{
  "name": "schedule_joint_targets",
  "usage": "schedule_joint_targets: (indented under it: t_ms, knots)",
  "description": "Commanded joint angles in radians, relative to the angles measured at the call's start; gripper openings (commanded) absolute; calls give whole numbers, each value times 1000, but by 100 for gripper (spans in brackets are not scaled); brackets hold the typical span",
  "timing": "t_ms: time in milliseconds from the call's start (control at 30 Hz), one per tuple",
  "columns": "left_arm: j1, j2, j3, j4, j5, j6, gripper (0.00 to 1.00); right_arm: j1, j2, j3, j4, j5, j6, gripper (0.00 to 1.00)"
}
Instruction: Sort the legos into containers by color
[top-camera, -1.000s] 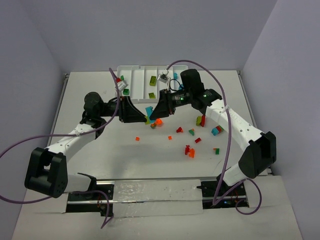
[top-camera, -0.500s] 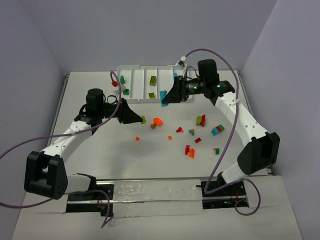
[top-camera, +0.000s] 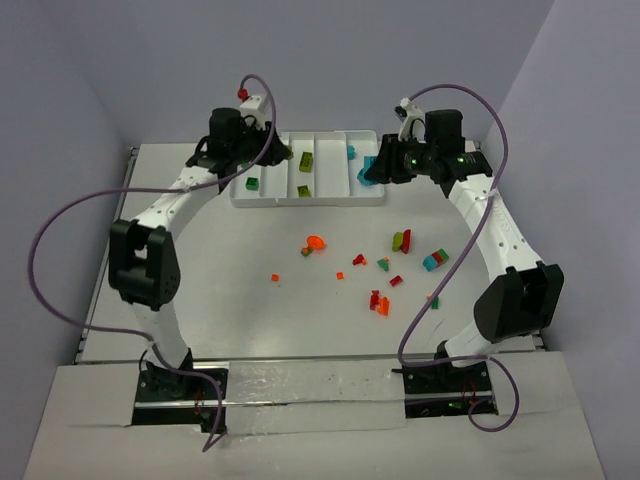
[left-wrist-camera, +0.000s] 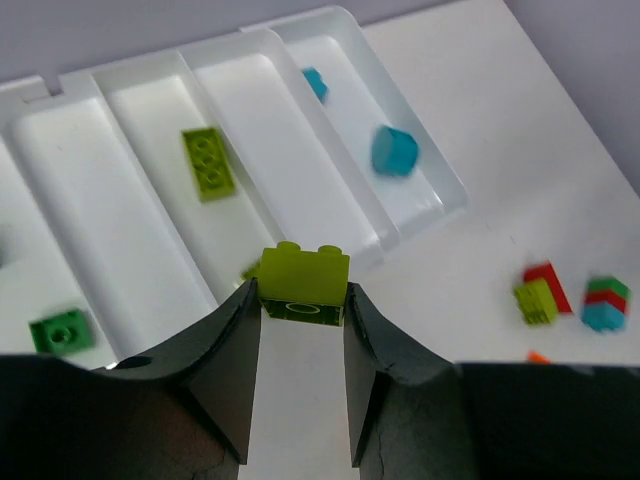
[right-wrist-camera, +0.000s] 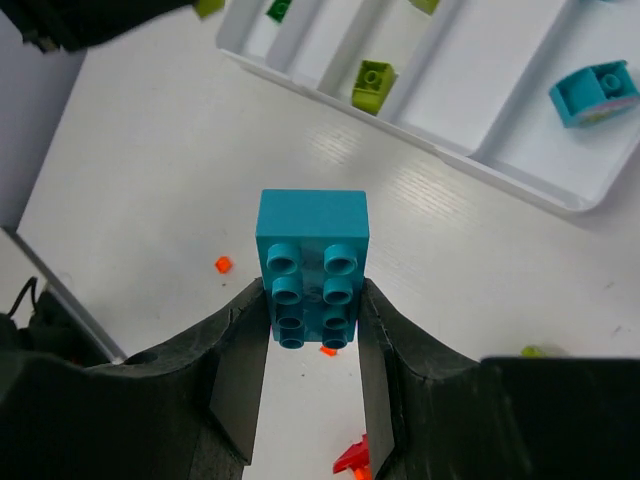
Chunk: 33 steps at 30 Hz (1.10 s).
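The white tray with narrow compartments lies at the table's far side. My left gripper is shut on a lime green brick and holds it above the tray's middle compartments. My right gripper is shut on a teal blue brick and holds it above the table just in front of the tray's right end. In the tray lie lime bricks, a dark green brick and teal pieces. Loose legos lie on the table: an orange piece, red ones and multicoloured stacks.
Purple cables loop over both arms. The table's raised edges run left and right. Small orange bits lie scattered at mid-table. Grey walls close in behind the tray.
Both arms have swung back from the table's middle to the tray, the left with the lime brick, the right with the teal brick.
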Motion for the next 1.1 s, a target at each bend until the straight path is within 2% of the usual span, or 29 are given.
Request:
schedule_joint_targets:
  t_ms: [0, 200, 333, 567, 733, 967, 1067]
  knots:
    - [-38, 173, 189, 76, -245, -13, 0, -7, 1, 23, 0, 94, -35, 0]
    - [-70, 359, 351, 190, -388, 45, 3, -9, 4, 12, 3, 110, -47, 0]
    - [-70, 485, 481, 213, -435, 77, 5, -9, 10, 1, 9, 105, -46, 0]
    - [-70, 646, 618, 272, -468, 138, 12, -9, 14, -21, 11, 98, -56, 0]
    - [-70, 709, 668, 312, -471, 180, 18, -9, 26, -26, 12, 95, -59, 0]
    - [-70, 783, 714, 341, -462, 192, 20, -9, 51, -24, 16, 86, -58, 0]
    - [-70, 794, 709, 360, -465, 189, 27, -9, 58, -18, 17, 91, -60, 0]
